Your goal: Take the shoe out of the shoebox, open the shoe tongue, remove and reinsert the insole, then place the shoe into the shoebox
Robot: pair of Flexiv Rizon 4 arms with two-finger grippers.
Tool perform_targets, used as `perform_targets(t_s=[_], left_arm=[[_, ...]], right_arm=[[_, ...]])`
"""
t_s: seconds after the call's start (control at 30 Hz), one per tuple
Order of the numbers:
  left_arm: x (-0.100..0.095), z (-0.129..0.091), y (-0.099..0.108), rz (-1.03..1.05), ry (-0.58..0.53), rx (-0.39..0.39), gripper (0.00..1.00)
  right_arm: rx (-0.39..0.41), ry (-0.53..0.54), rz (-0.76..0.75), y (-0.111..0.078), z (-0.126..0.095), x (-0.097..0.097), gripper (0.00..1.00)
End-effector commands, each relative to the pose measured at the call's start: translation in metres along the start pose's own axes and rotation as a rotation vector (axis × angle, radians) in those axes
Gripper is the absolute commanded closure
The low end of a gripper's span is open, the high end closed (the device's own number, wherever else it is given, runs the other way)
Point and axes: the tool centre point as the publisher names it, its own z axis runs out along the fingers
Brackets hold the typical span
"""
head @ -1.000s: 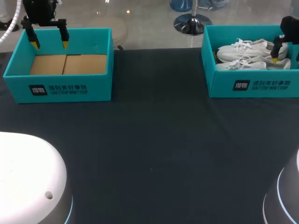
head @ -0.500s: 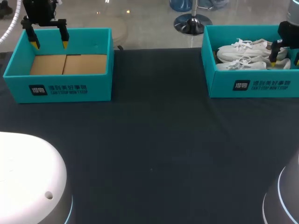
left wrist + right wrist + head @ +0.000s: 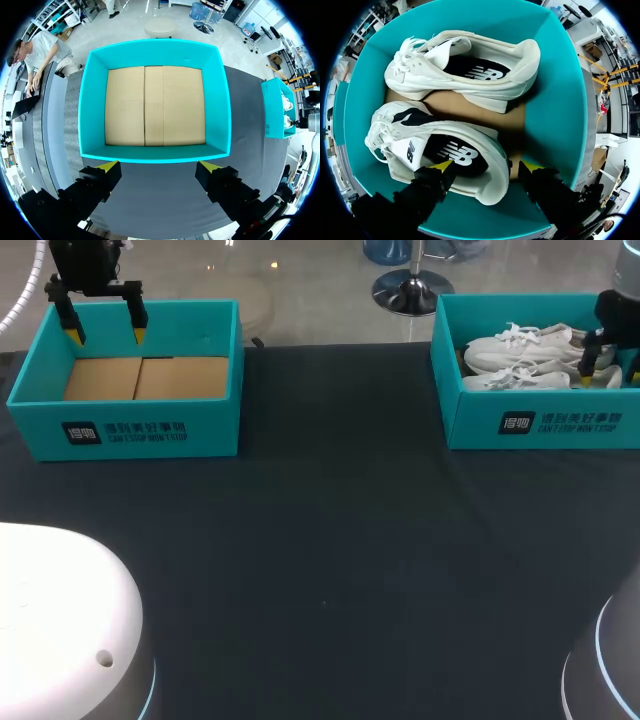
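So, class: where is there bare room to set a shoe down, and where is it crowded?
Bare: the table between left box and right box; the left box's floor. Crowded: right box, two shoes filling it, right gripper at one.

1. Two teal boxes: left box (image 3: 140, 430), right box (image 3: 545, 425).
2. Two white shoes, both in the right box: far shoe (image 3: 520, 343), near shoe (image 3: 525, 377).
3. Two grippers: left gripper (image 3: 104, 335), right gripper (image 3: 612, 365).
4. Four yellow tips (image 3: 138, 336), two per gripper.
5. One dark table (image 3: 330, 540).
6. Two white housings (image 3: 60, 610) at the near corners.
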Motion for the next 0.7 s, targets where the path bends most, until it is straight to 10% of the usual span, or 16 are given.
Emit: perform_targets(t_s=[0.03, 0.7], left_arm=[[0.000, 0.000, 0.000, 0.000, 0.000, 0.000, 0.00], [0.000, 0.000, 0.000, 0.000, 0.000, 0.000, 0.00]], right_arm=[[-0.001, -0.001, 0.004, 0.001, 0.001, -0.001, 1.00], [-0.016, -0.019, 0.041, -0.004, -0.001, -0.011, 1.00]])
